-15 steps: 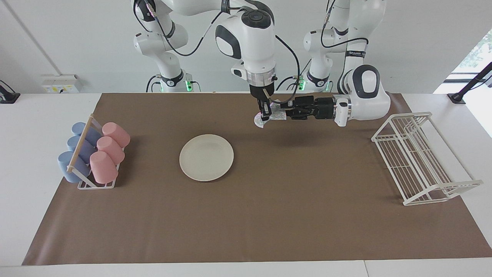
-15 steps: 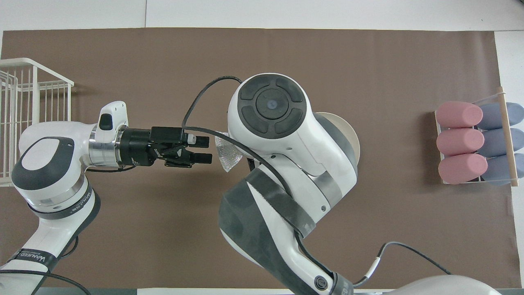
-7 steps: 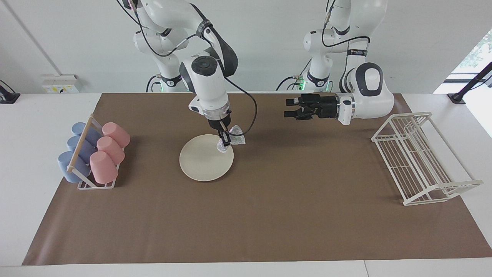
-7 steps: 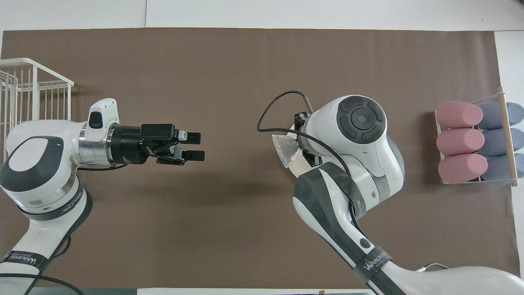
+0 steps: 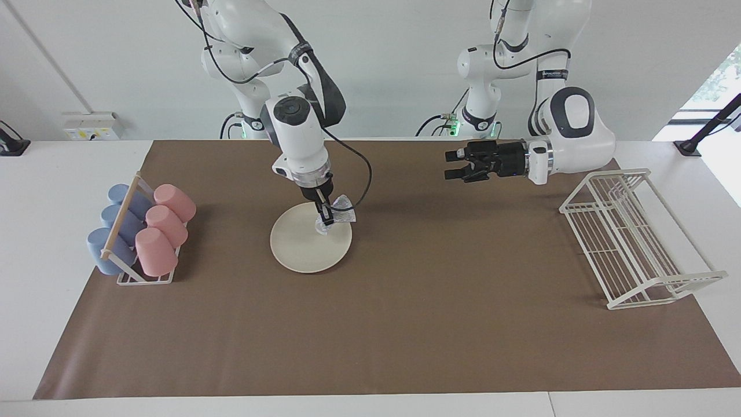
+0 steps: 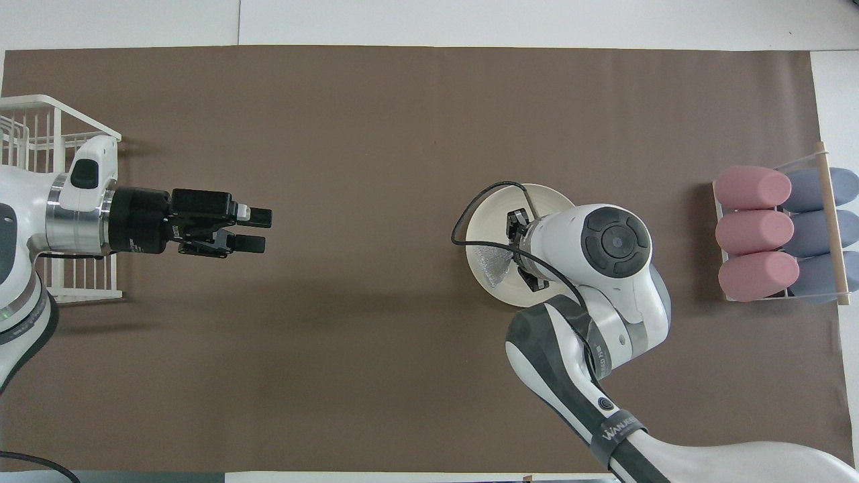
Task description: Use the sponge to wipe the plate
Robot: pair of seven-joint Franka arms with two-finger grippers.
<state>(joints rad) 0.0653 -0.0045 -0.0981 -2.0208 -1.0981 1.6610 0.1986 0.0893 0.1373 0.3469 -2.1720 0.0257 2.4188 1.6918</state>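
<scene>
The sponge (image 5: 340,212) is gripped tight by the right gripper (image 5: 326,222) and is held just above the plate (image 5: 301,249), at the plate's edge nearer the robots. The plate is laid on the brown mat on the bench. The left gripper (image 5: 453,164) is held open and empty, up over the mat near the white rack (image 5: 637,243).

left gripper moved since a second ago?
Yes. The left gripper, open and empty, has pulled back from mid-table toward the wire rack at its own end, leaving the sponge with the right gripper.
</scene>
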